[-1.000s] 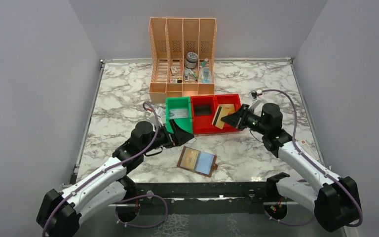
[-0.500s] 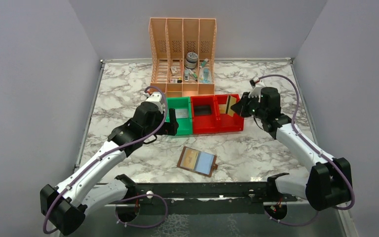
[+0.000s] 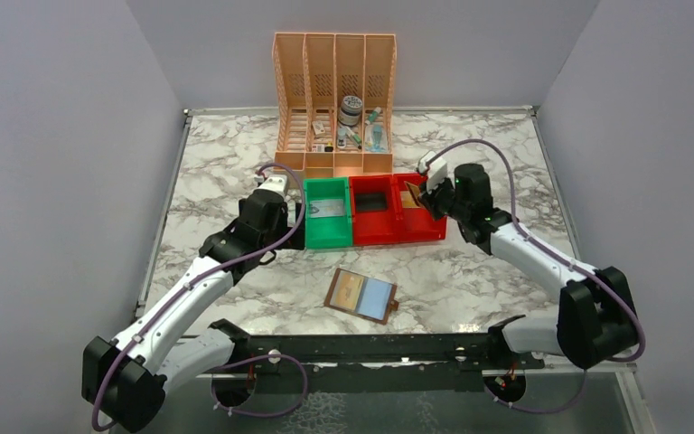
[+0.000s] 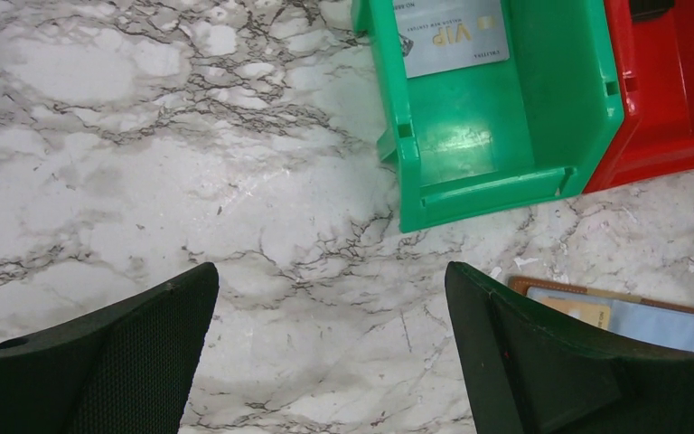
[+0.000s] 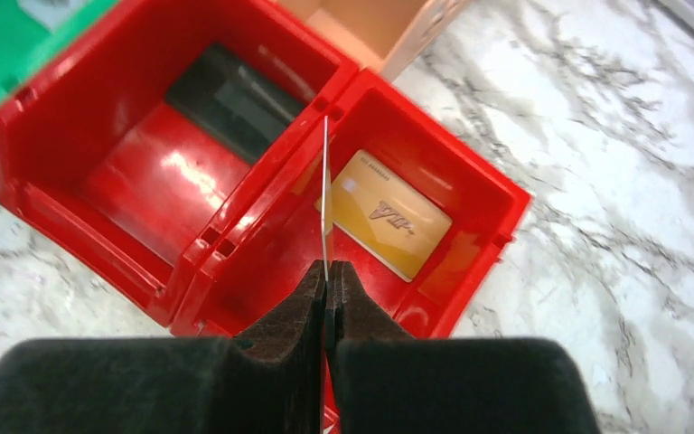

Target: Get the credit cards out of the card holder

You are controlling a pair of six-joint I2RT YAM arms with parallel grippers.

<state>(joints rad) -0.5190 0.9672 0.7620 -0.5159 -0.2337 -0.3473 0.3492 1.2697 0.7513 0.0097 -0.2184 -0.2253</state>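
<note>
The brown card holder (image 3: 362, 295) lies open on the marble near the front, with a tan card and a pale blue card in its slots; its corner also shows in the left wrist view (image 4: 614, 312). My right gripper (image 5: 327, 268) is shut on a credit card (image 5: 325, 199), seen edge-on, above the right red bin (image 5: 470, 163). A gold card (image 5: 384, 214) lies flat in that bin. My left gripper (image 4: 330, 271) hangs open over bare marble, left of the green bin (image 4: 506, 136), which holds a pale grey card (image 4: 452, 36).
A second red bin (image 3: 372, 212) with a dark object inside stands between the green bin and the right red bin. The peach file organiser (image 3: 334, 99) with small items stands behind the bins. Grey walls close in the table on three sides.
My left gripper has drawn back left from the front of the green bin. My right gripper has carried its card back over the right red bin, turning it edge-on.
</note>
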